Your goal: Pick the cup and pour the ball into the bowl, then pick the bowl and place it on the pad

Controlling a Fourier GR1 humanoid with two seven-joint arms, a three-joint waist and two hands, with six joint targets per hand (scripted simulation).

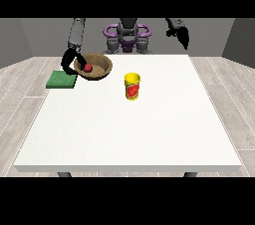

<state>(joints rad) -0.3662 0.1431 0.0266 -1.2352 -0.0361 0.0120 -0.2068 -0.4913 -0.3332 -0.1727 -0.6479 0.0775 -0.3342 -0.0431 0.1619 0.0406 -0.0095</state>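
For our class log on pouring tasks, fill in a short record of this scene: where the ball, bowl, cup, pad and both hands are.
ball: red, inside the bowl
bowl: brown, at the table's far left part, beside the pad, not on it
cup: yellow, upright mid-table, apart from the bowl
pad: green, at the table's left edge
hand at view's left: at the bowl's left rim
hand at view's right: raised, off the table, holding nothing
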